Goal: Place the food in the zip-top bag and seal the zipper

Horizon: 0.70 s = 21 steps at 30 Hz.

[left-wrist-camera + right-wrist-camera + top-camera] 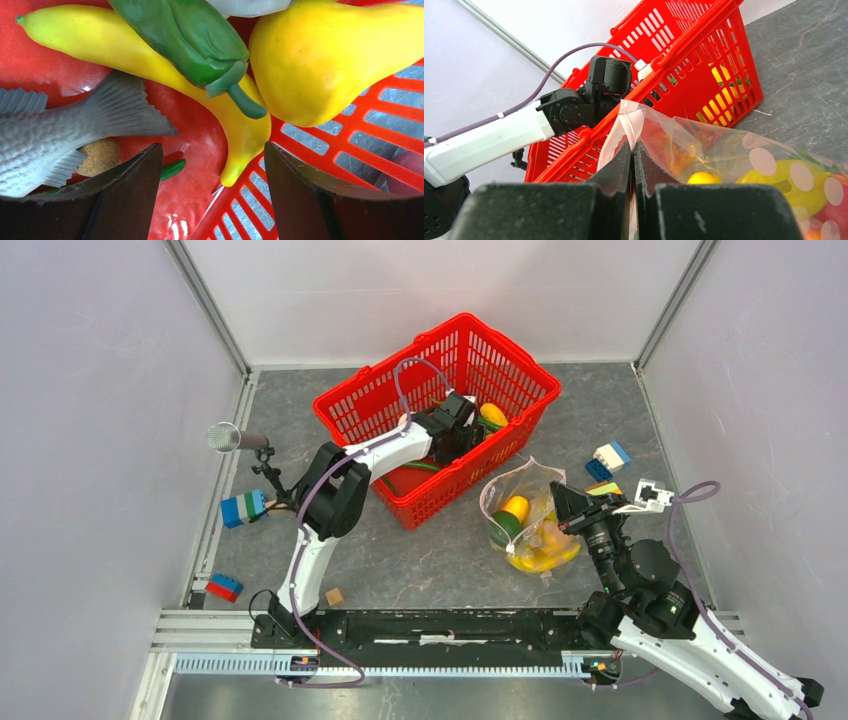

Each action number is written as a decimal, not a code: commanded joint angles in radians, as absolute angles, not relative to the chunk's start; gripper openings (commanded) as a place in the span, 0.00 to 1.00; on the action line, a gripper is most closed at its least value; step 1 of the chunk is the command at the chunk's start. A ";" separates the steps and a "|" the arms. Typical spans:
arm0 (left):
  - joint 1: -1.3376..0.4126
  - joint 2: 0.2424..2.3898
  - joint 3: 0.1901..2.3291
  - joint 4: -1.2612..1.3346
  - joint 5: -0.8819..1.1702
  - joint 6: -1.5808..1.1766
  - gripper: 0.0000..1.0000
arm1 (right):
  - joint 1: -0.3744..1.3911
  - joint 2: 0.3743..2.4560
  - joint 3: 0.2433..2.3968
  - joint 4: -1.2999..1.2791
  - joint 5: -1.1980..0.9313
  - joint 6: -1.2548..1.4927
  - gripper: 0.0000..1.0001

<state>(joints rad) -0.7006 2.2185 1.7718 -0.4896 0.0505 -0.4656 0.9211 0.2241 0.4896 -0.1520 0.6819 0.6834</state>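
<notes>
1. The right claw (pixel 632 152) pinches shut on the rim of the zip-top bag (pixel 520 485), right of centre in the top view, likely holding its mouth up for loading.
2. The left claw (pixel 212 170), jaws apart, straddles the tip of a yellow banana (pixel 125 50) in the red basket (pixel 325 150) — poised to grip.

Clear dotted bag (pixel 540 485) beside basket (pixel 450 485), holding yellow fruit (pixel 516 508); green pepper (pixel 190 40), pear (pixel 320 60) in basket.
</notes>
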 commanded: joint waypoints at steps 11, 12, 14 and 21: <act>-0.786 2.156 1.749 -0.409 0.025 -0.530 0.85 | 0.925 0.206 0.523 -0.143 0.706 0.678 0.07; -0.787 2.169 1.758 -0.417 0.025 -0.528 0.84 | 0.925 0.206 0.522 -0.141 0.703 0.680 0.07; -0.787 2.209 1.779 -0.439 0.019 -0.533 0.83 | 0.925 0.209 0.523 -0.142 0.701 0.680 0.07; -0.808 2.271 1.771 -0.454 -0.062 -0.524 0.80 | 0.925 0.207 0.525 -0.149 0.695 0.680 0.07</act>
<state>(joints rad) -0.7788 2.2272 1.7458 -0.4370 -0.0036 -0.5121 0.9211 0.2150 0.4915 -0.1555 0.6823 0.6838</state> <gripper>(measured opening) 0.827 0.070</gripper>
